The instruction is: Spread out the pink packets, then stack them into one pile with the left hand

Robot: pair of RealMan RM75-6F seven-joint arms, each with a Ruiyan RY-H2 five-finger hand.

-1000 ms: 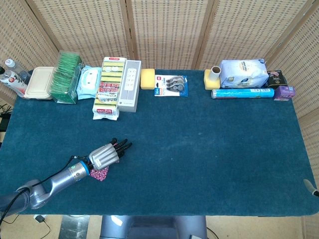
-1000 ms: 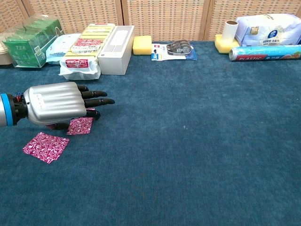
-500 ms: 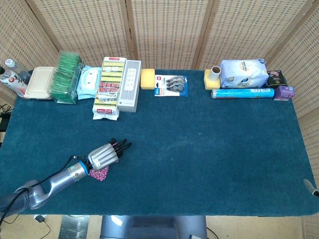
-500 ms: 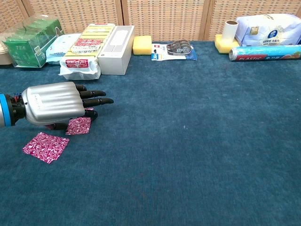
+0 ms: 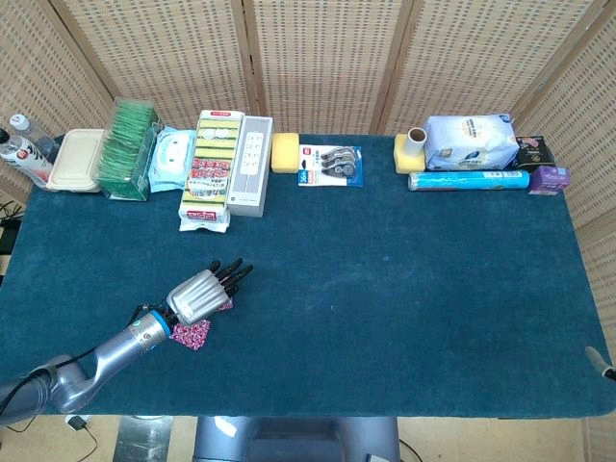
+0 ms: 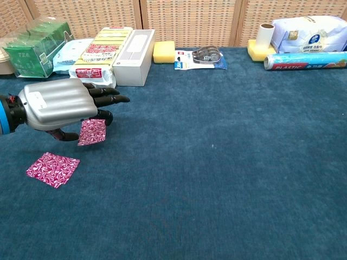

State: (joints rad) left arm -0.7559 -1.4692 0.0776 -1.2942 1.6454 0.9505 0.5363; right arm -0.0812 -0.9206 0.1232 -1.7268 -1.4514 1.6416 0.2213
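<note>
My left hand point(image 6: 57, 105) hovers over the left part of the table and pinches one pink patterned packet point(image 6: 92, 131), which hangs tilted under its fingers just above the cloth. In the head view the same hand point(image 5: 204, 292) shows with that packet point(image 5: 223, 306) peeking out beneath it. A second pink packet point(image 6: 52, 168) lies flat on the cloth, nearer the front edge and to the left of the held one; the head view shows it point(image 5: 191, 335) beside the wrist. Of my right hand only a grey tip point(image 5: 601, 362) shows at the table's right edge.
Along the back stand a green tea box point(image 6: 32, 40), a wipes pack point(image 6: 70, 54), sponge packs point(image 6: 97, 54), a white box point(image 6: 134, 57), a yellow sponge point(image 6: 164, 52), a tape pack point(image 6: 201, 57) and a plastic wrap roll point(image 6: 306, 60). The blue cloth point(image 6: 217, 162) covers the table.
My left hand has risen and drawn back toward the sponge packs, lifting the pink packet off the cloth. The other packet has stayed where it lay.
</note>
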